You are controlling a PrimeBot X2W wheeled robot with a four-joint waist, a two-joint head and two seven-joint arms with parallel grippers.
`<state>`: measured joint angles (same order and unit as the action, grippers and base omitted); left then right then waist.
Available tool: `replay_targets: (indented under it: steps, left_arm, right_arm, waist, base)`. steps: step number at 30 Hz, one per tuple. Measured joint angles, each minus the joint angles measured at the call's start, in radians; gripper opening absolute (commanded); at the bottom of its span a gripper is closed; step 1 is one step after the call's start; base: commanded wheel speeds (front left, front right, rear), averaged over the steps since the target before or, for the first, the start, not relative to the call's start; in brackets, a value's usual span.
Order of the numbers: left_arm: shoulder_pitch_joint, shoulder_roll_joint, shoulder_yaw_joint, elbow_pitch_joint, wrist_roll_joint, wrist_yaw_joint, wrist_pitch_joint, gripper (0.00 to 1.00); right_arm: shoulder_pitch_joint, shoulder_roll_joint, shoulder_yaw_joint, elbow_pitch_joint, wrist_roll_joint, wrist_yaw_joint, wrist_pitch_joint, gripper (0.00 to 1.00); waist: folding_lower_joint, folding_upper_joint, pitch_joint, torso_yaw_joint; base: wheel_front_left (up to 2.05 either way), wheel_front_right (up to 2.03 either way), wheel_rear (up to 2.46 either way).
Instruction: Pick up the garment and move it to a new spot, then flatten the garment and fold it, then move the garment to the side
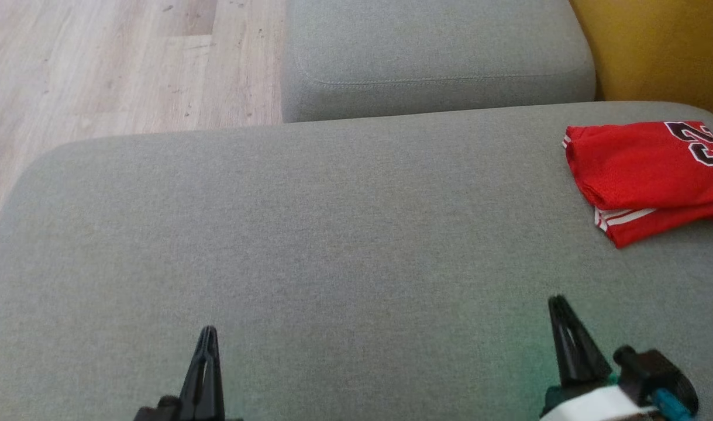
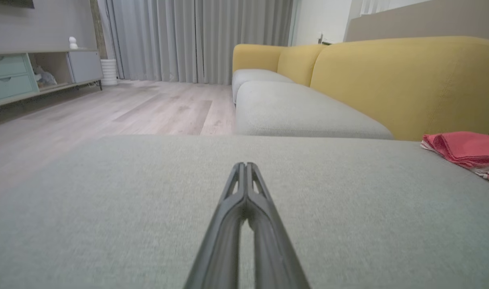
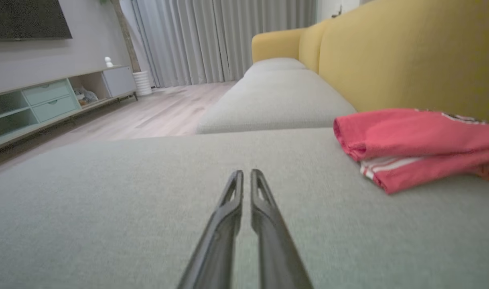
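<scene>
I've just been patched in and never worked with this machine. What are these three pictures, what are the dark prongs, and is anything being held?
One picture looks down from the robot's head; the other two come from cameras on its wrists, looking along each gripper's fingers. The dark prongs are those grippers: the left gripper at lower left, fingers pressed together, and the right gripper at lower right, with a thin slit between its fingers in its wrist view. Neither holds anything. Both hover over a grey sofa cushion. A folded red jersey with white stripes lies at the cushion's far right, untouched. Beyond are a yellow backrest, wood floor and curtains.
</scene>
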<state>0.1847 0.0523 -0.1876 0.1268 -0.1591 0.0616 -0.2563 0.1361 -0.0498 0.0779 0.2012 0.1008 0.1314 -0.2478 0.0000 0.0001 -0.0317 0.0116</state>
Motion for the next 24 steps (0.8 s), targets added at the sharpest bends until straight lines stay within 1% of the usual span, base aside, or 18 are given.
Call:
replay_targets:
  steps: [7,18,24]
  left_arm:
    - [0.014,0.002,0.002,0.006,-0.082,-0.002,0.012,0.00]
    - [-0.004,0.005,0.015,0.028,-0.230,-0.027,0.042,0.00]
    - [-0.023,0.006,0.023,0.033,-0.304,-0.034,0.054,0.00]
  right_arm:
    - [0.016,0.000,0.000,0.009,0.083,0.000,0.011,0.00]
    - [-0.002,-0.001,-0.010,0.016,0.236,0.000,0.039,0.00]
    - [-0.005,-0.002,-0.016,0.019,0.312,0.000,0.054,0.00]
  waist:
    - [0.0000,0.0000,0.002,-0.001]
    - [0.0000,0.0000,0.005,-0.002]
    - [0.0000,0.0000,0.007,-0.002]
  base:
    - [0.00,0.00,0.00]
    - [0.00,0.00,0.00]
    - [0.00,0.00,0.00]
